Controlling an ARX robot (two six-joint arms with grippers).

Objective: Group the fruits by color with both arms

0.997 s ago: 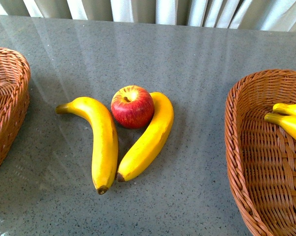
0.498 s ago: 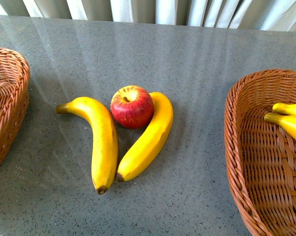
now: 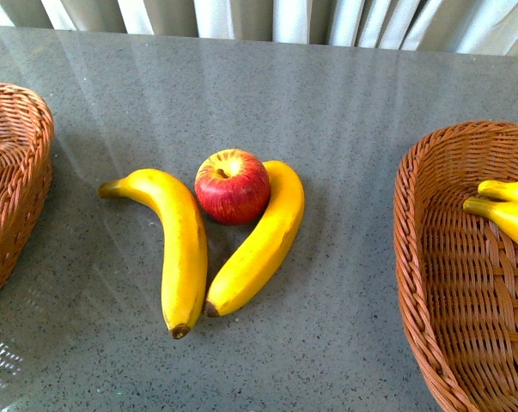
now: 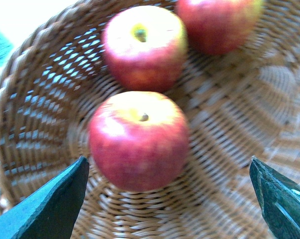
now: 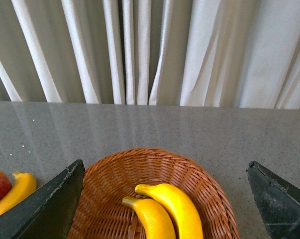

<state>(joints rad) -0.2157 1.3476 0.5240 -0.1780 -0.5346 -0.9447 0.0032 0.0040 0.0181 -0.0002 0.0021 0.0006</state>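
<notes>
**Fruit partly sorted: reds kept left, yellows kept right**

On the grey surface (image 3: pixel 344 120), one red apple (image 3: pixel 232 186) is seen nestled between two bananas. It is pressed against the right banana (image 3: pixel 260 239) and lies close beside the left banana (image 3: pixel 177 245). These three are judged to be the fruit not yet sorted.

A wicker basket is set at each side, apparently so that each arm serves one colour. The left basket (image 4: pixel 35 114) is shown in the left wrist view with three apples (image 4: pixel 137 142) inside. The left hand (image 4: pixel 167 167) is held over them with fingers wide apart, gripping nothing.

The right basket (image 5: pixel 199 184) is seen to hold two sorted bananas (image 5: pixel 172 206). The right hand (image 5: pixel 164 167) is held above it, also spread and empty. Neither arm is seen in the front view.
</notes>
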